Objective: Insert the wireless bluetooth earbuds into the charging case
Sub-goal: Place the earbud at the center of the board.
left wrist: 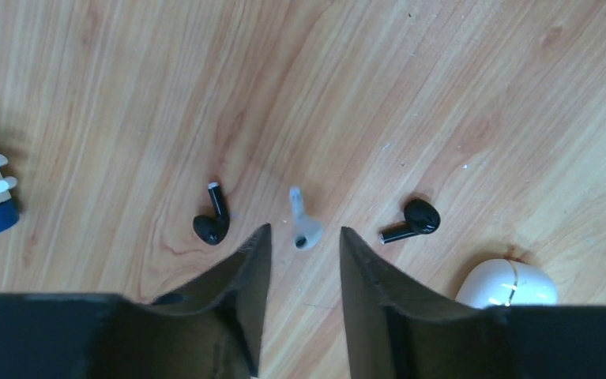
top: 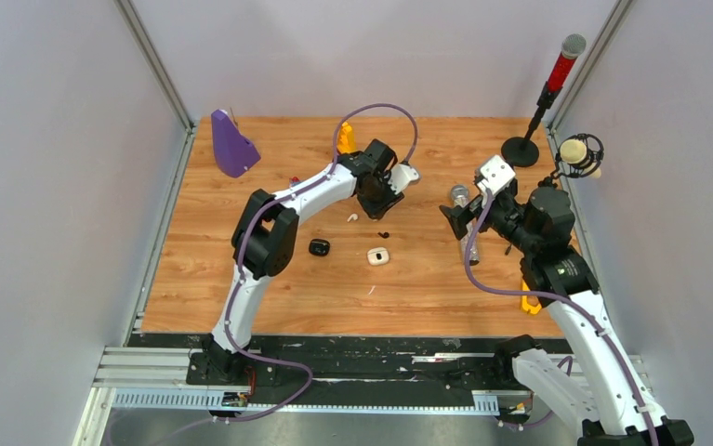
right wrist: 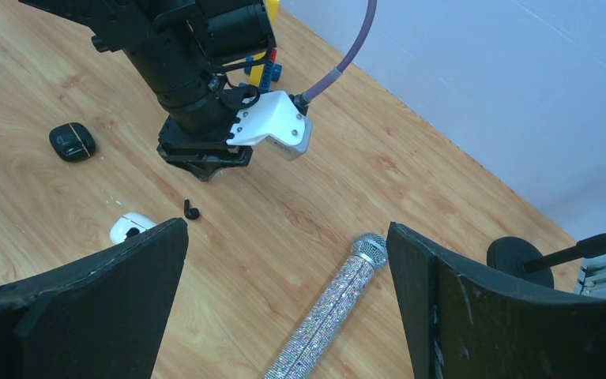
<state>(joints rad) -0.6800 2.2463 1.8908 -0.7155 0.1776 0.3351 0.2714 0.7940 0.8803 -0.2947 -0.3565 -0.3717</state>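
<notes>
Two black earbuds (left wrist: 211, 227) flank white earbud (left wrist: 303, 222); left tool (left wrist: 305, 232) spread.

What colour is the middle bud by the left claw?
The bud is white; left wrist view shows it best.

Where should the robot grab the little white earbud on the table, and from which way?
Probably by its rounded head, coming straight down from above. The white earbud lies flat on the table with its thin stem pointing away. In the left wrist view the open fingers line up on either side of the head. The stem looks too slim and low to pinch well.
</notes>
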